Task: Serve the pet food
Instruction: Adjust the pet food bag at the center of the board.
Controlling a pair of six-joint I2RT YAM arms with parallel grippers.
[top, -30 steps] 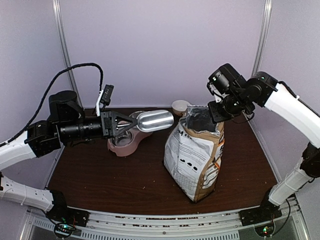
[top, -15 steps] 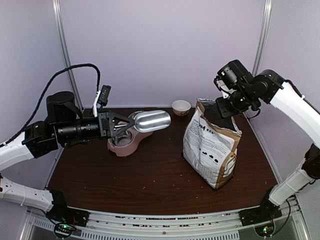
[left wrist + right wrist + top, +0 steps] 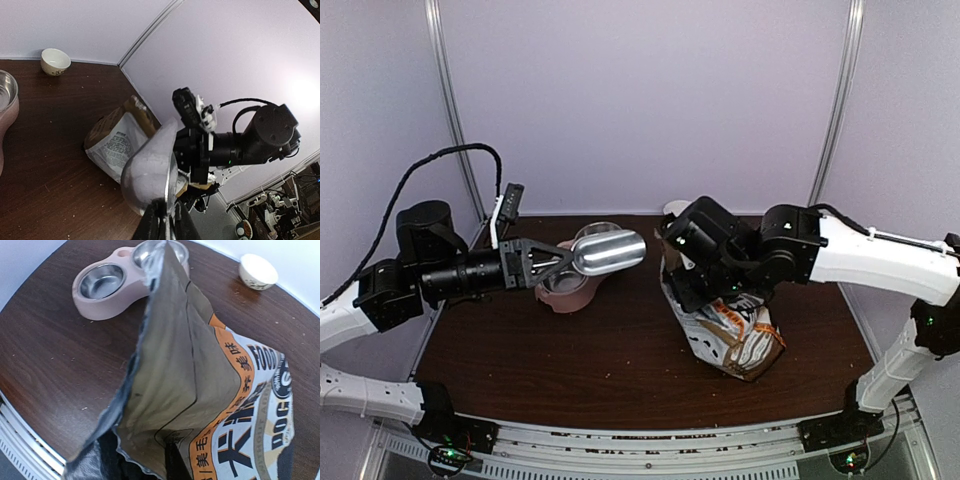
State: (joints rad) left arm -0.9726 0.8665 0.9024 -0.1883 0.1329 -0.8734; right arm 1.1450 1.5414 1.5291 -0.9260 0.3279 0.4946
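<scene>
I see the left gripper [image 3: 548, 263] at the left of the top view, clenched on the handle of the metal scoop [image 3: 608, 252]. It holds the scoop in the air, level, with its bowl pointing to the right. The scoop hangs over the far end of the pink feeder [image 3: 563, 291], which stands on the table [image 3: 550, 370] left of centre. In the left wrist view I see only the underside of the scoop [image 3: 150, 167], so I cannot tell if something is in it.

The right gripper [image 3: 688, 290] is low, right of centre, and it pinches the top edge of the bag [image 3: 735, 338]. The bag sits on the table, crumpled and leaning, apart from the scoop. In the right wrist view the bag [image 3: 205, 385] fills the lower right, its mouth is open and the inside is dark. The pet food itself I cannot see there. A small white bowl [image 3: 258, 271] stands in the upper right, behind the bag.
</scene>
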